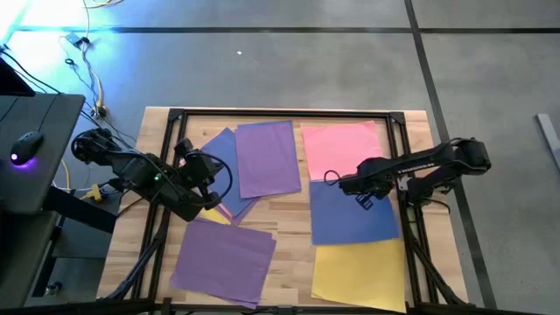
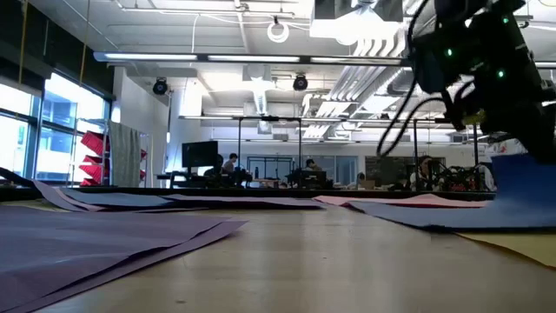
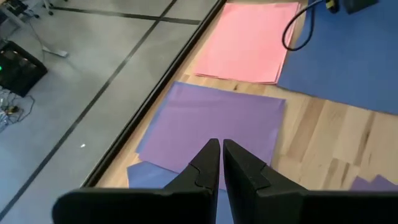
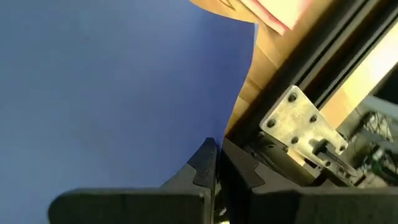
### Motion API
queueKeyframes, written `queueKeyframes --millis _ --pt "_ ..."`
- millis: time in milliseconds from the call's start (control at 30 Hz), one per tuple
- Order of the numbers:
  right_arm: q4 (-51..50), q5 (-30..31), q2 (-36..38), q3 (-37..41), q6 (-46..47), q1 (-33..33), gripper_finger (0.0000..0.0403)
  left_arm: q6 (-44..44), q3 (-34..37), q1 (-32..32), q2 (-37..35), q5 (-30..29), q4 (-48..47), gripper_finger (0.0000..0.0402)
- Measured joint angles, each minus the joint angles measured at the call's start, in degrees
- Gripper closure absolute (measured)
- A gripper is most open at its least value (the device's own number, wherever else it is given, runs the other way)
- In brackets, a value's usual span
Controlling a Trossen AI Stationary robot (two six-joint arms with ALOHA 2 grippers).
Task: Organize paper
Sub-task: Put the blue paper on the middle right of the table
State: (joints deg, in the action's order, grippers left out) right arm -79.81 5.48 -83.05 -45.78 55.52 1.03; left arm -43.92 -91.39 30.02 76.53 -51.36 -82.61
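Coloured paper lies spread over the wooden table [image 1: 289, 219], inside a black frame [image 1: 289, 114]. On the left side a purple sheet [image 1: 268, 157] overlaps a blue sheet [image 1: 220, 162] at the far end, with another purple sheet [image 1: 226, 258] nearer the front edge. On the right side a pink sheet [image 1: 343, 144] lies at the far end, a blue sheet [image 1: 350, 214] sits in the middle touching it, and a yellow sheet [image 1: 359, 273] lies at the front, tucked against the blue one.

The left gripper [image 3: 219, 152] hangs over the left blue sheet just beside the far purple sheet, its fingers pressed together and holding nothing. The right gripper [image 4: 214, 152] holds up the right-hand blue sheet near its edge by the frame, its fingers also together
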Motion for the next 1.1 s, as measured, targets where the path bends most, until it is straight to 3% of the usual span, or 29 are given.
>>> queueKeyframes --millis 400,600,733,933,1033,1100 --pt "2.25 3.12 0.0 4.44 6.69 -3.85 0.04 -4.02 0.01 -1.57 0.0 1.71 0.25 0.0402" --pt "2.54 3.1 0.0 3.87 7.68 -4.8 0.036 -4.04 0.02 -1.57 0.0 1.86 0.98 0.0402" --pt "1.12 3.71 -0.02 0.85 6.04 -4.32 0.0317 -4.15 0.02 -1.57 0.0 1.95 2.21 0.0402" --pt "-9.53 9.87 -0.02 -8.39 6.61 -1.52 0.0267 -5.53 0.02 -1.57 0.0 1.85 2.51 0.0402" --pt "-9.1 7.97 -0.02 -12.43 7.44 1.12 0.0257 -5.73 0.02 -1.57 0.0 1.82 2.53 0.0402" --pt "-3.57 4.78 0.0 -14.17 6.8 4.6 0.0257 -6.7 0.02 -1.57 0.0 1.78 2.51 0.0402"
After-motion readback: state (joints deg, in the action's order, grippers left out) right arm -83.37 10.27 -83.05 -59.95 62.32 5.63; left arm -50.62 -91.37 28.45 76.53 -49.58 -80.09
